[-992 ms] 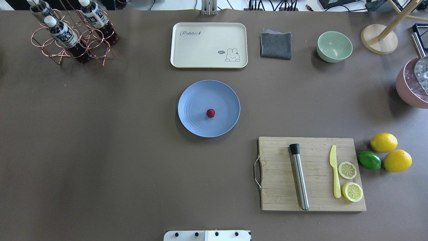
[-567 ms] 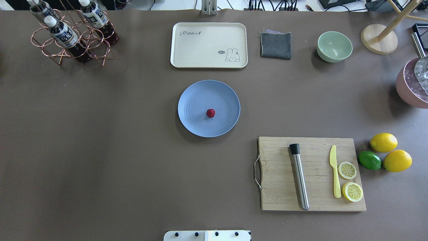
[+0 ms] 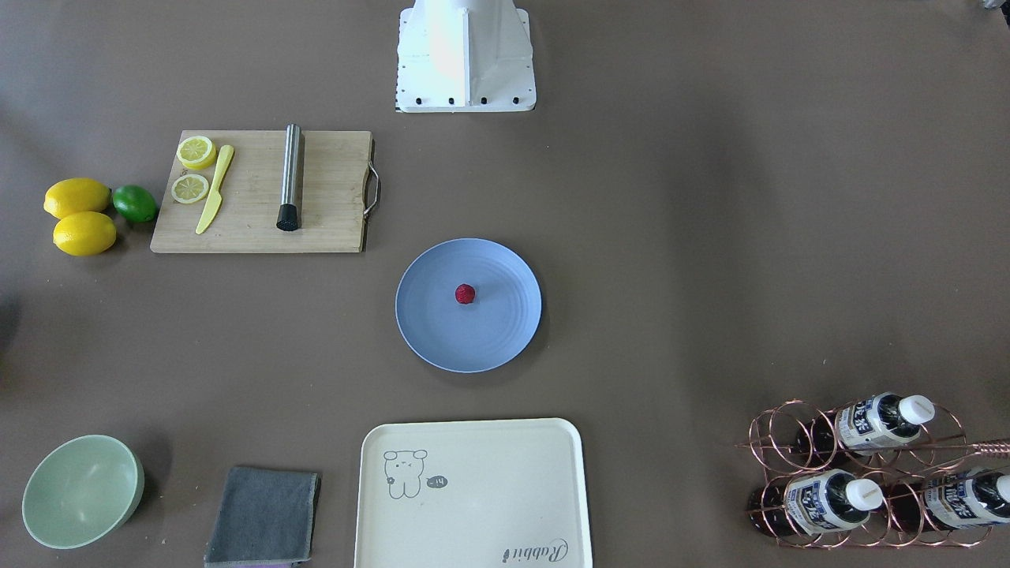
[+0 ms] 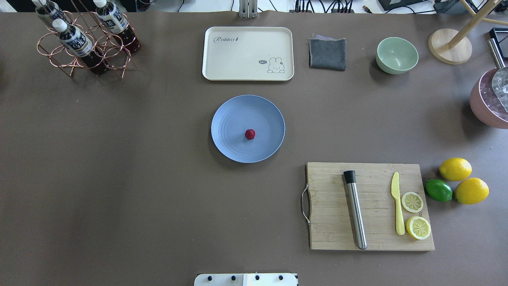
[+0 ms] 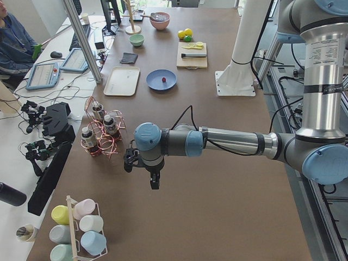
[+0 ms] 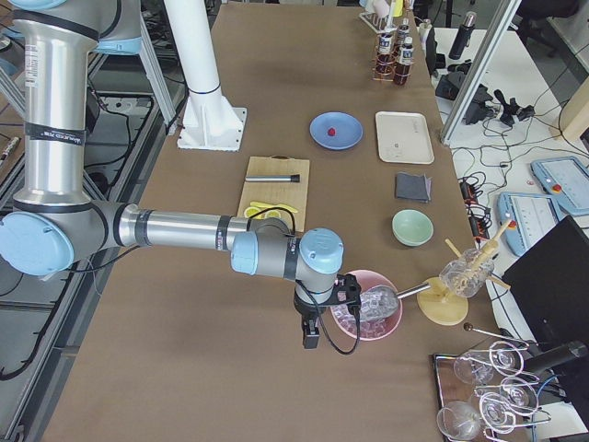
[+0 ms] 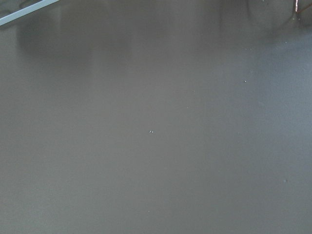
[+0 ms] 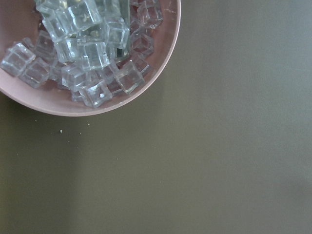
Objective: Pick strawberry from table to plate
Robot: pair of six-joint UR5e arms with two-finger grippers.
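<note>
A small dark red strawberry (image 4: 249,134) (image 3: 465,294) lies on the round blue plate (image 4: 230,119) (image 3: 442,331), a little off its centre, in the middle of the brown-grey table (image 4: 119,178). Neither arm shows in the overhead or front views. My left gripper (image 5: 154,182) hangs over bare table near the bottle rack, far from the plate. My right gripper (image 6: 311,336) hangs beside a pink bowl of ice cubes (image 8: 87,58) at the other end. Both show only in the side views, so I cannot tell whether they are open or shut.
A wooden cutting board (image 4: 371,238) holds a steel muddler, a yellow knife and lemon slices, with lemons (image 4: 455,169) and a lime beside it. At the far edge stand a cream tray (image 4: 248,53), a grey cloth (image 4: 327,53), a green bowl (image 4: 397,55) and a copper bottle rack (image 4: 85,39).
</note>
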